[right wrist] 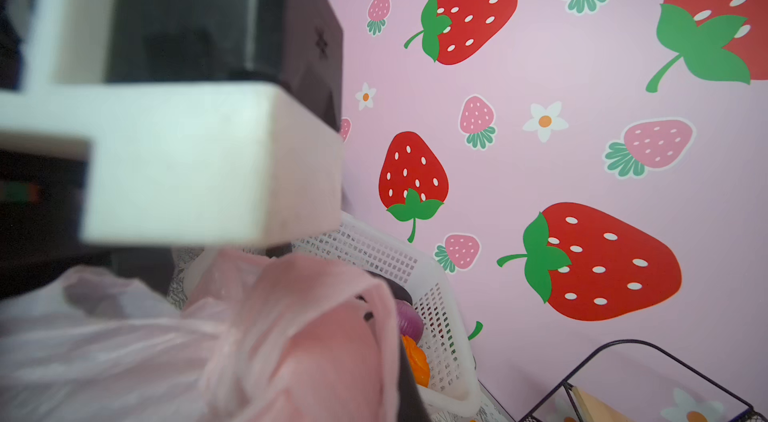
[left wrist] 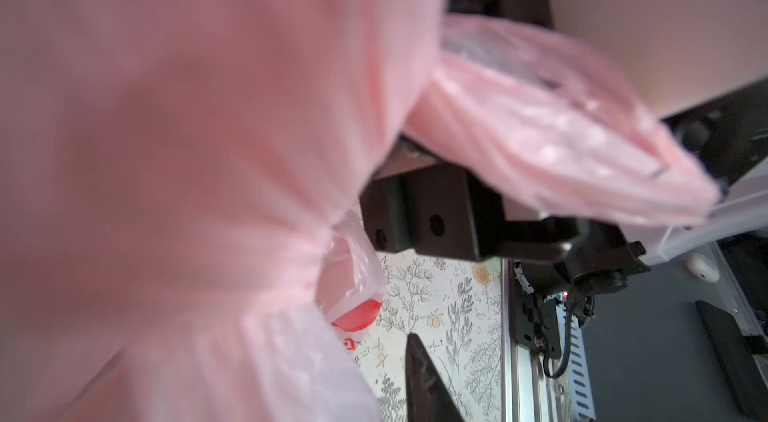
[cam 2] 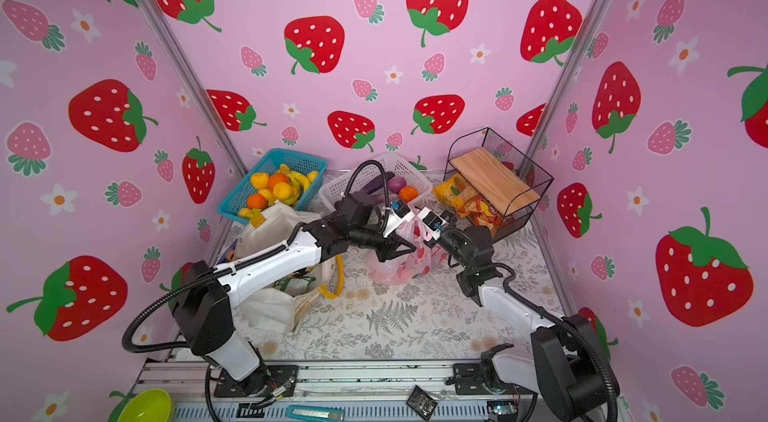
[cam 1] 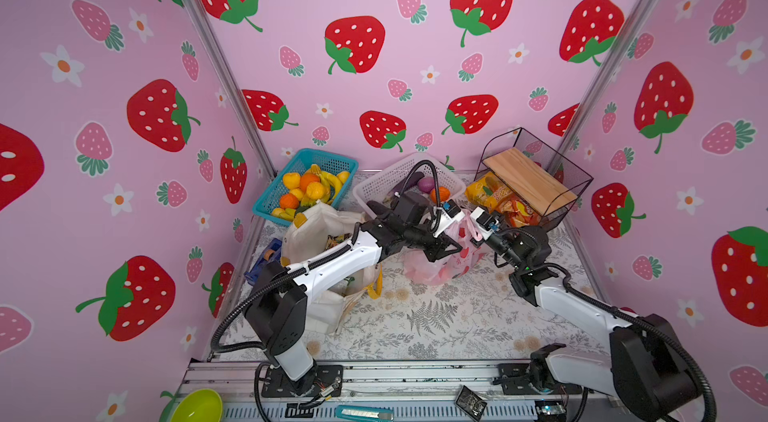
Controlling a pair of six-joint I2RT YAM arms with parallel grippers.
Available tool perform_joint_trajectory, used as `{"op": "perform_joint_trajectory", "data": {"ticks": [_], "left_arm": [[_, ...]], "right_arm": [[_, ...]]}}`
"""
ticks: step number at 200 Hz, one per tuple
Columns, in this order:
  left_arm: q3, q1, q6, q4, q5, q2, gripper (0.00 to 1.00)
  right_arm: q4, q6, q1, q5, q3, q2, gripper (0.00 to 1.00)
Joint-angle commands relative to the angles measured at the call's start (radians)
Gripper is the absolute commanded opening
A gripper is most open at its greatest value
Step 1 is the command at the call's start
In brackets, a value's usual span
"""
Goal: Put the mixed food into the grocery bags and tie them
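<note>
Nearest us, lower left of centre, the white tote (cam 1: 309, 233) sags open beneath the left arm. Just right of it, mid-frame, the pink bag (cam 1: 432, 270) sits on the table (cam 1: 436, 316). The right gripper (cam 1: 473, 233) is clamped tight on its handle, we judge. The left gripper (cam 1: 451, 249) presses into the plastic, its jaws part open. For a good knot we want both handles taut, crossing low. Farther back, vegetables (cam 1: 439, 193) wait in the white basket (cam 1: 374, 187).

Open surface (cam 1: 436, 328) in front; tote (cam 1: 320, 220), pink bag (cam 1: 432, 272), blue basket (cam 1: 268, 195), white basket (cam 1: 376, 185) and wire rack (cam 1: 569, 175) block the back.
</note>
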Motion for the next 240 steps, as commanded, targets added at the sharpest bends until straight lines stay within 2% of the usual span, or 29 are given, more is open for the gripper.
{"op": "perform_joint_trajectory", "data": {"ticks": [1, 31, 54, 76, 187, 216, 240], "left_arm": [[-0.054, -0.053, -0.063, 0.176, -0.047, -0.047, 0.3], [-0.102, -0.091, -0.104, 0.295, -0.126, -0.022, 0.33], [-0.155, -0.097, -0.158, 0.408, -0.137, -0.017, 0.37], [-0.186, -0.101, -0.155, 0.436, -0.141, -0.032, 0.42], [-0.177, -0.065, 0.116, 0.105, -0.164, -0.281, 0.73], [-0.169, -0.003, 0.116, 0.096, -0.16, -0.333, 0.74], [-0.157, 0.077, 0.064, 0.123, -0.144, -0.347, 0.71]], "right_arm": [[0.097, 0.059, -0.034, -0.112, -0.001, -0.007, 0.0], [0.18, 0.135, -0.047, -0.167, -0.034, 0.026, 0.0], [0.247, 0.178, -0.049, -0.185, -0.068, 0.052, 0.0], [0.291, 0.202, -0.049, -0.193, -0.091, 0.07, 0.0], [0.401, 0.252, -0.049, -0.212, -0.101, 0.101, 0.0], [0.385, 0.242, -0.05, -0.223, -0.093, 0.095, 0.0], [0.377, 0.236, -0.049, -0.231, -0.087, 0.095, 0.0]]}}
